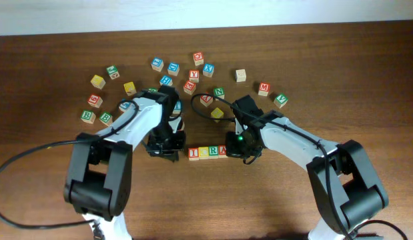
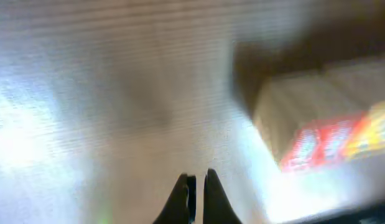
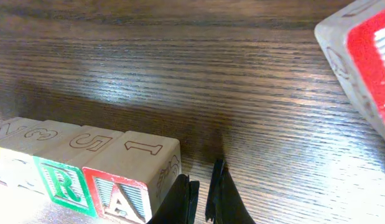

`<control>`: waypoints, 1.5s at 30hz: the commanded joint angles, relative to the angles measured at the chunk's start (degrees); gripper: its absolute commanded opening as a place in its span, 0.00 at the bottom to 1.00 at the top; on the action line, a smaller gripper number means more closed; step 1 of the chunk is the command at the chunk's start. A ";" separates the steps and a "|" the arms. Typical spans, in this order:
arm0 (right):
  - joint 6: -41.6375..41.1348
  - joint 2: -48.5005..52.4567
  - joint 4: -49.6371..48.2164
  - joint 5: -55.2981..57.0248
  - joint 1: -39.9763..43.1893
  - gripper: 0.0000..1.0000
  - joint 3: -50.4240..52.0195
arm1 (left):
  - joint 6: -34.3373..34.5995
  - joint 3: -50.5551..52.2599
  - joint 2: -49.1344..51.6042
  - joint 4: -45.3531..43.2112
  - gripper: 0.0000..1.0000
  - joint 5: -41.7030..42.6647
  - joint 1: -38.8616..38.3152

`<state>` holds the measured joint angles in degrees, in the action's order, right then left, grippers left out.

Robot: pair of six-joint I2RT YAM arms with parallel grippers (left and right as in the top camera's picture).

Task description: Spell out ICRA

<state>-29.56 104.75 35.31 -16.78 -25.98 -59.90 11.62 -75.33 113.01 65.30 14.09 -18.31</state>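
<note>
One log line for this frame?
ICRA row: spelled, in line | left pincer: shut, empty, left of row | right pincer: shut, empty, beside A cube

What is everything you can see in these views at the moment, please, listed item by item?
ICRA cubes: four; red I, yellow C, green R, red A; one tight row at the table's front middle, between the arms.
Other letter cubes: about twenty, some partly hidden by the arms; red, blue, green, yellow, one plain wood; scattered behind the row.
Table: one; dark brown wood; under everything.
Cables: black; trailing from the arms.
Left arm: one; black and white; left of the row.
Right arm: one; black and white; right of the row.
Left fingers: black; shut, empty; low over the table by the I end.
Right fingers: black; shut, empty; beside the A.
</note>
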 commanded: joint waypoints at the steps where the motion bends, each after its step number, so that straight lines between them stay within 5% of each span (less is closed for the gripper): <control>1: 0.24 1.14 1.05 2.43 -0.63 0.04 0.44 | -1.18 -0.83 -4.28 3.61 0.00 4.37 -0.96; 11: 2.38 0.70 27.58 11.30 -0.59 0.04 -20.55 | 1.25 -0.24 -4.31 3.80 0.00 4.35 -3.43; 19: 8.28 0.70 35.17 10.80 7.89 0.04 -26.56 | 6.84 1.31 -4.28 -1.64 0.00 3.32 -9.25; 30: 14.36 0.70 37.57 9.55 16.72 0.04 -26.56 | 17.75 1.31 -4.81 -3.56 0.00 -13.57 -18.75; 45: 14.36 0.70 37.94 9.53 16.72 0.04 -26.56 | 20.96 1.31 -5.05 -5.27 0.00 -16.96 -19.41</control>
<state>-15.79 105.49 73.10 -6.92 -9.50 -85.34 31.38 -74.35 109.84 60.14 -1.98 -37.80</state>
